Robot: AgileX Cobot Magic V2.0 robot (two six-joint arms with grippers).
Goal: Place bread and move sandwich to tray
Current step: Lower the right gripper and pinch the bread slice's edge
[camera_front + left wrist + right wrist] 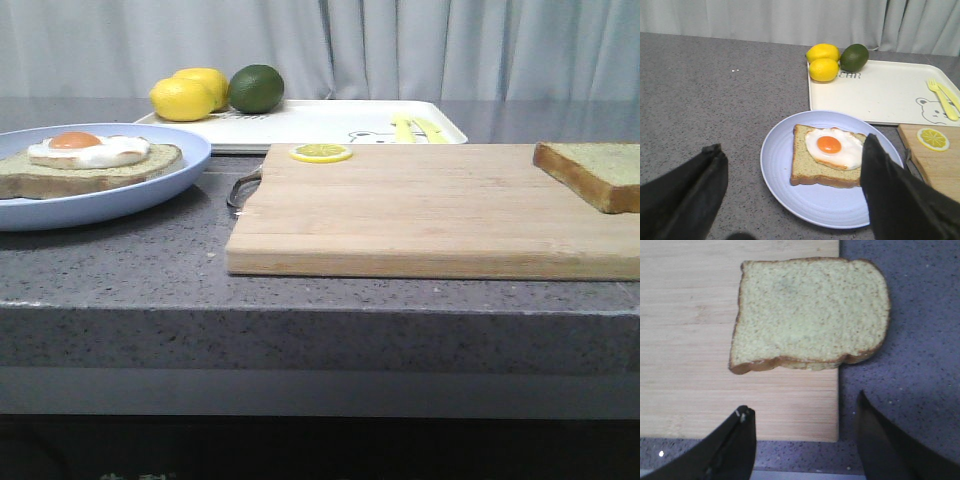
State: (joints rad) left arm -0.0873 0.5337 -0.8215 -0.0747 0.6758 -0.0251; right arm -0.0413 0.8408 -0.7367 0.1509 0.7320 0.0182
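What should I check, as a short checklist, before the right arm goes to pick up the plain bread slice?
1. Right gripper open: ok, fingers partly spread, nothing held.
2. Bread reachable: ok, it lies flat, overhanging the cutting board edge onto the counter.
3. Landing spot free: ok, the fried egg on the lower slice is uncovered.
4. Left gripper clear of the pale blue plate: ok, open and well above the plate.
5. Tray has room: ok, lemons and an avocado sit at one corner.
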